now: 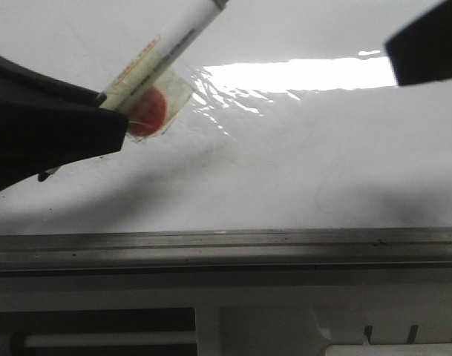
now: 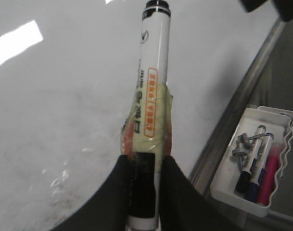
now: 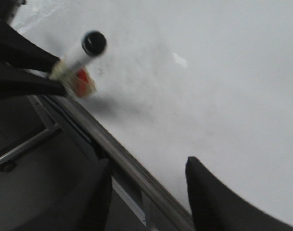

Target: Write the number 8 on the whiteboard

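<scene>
the left gripper (image 2: pixel 145 190) has its jaws clamped on a taped marker (image 2: pixel 151 96) at upper left, over the whiteboard (image 1: pixel 300 163) filling the upper frame. no number 8 shows. the marker may twist under writing pressure and skew the strokes. the right gripper (image 3: pixel 148 185), upper right, is spread and empty.

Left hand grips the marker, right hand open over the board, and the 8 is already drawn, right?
Not quite: no 8 is drawn yet. The front view shows the whiteboard with only faint smudges. The left hand does grip the marker, and the right hand is open.
</scene>
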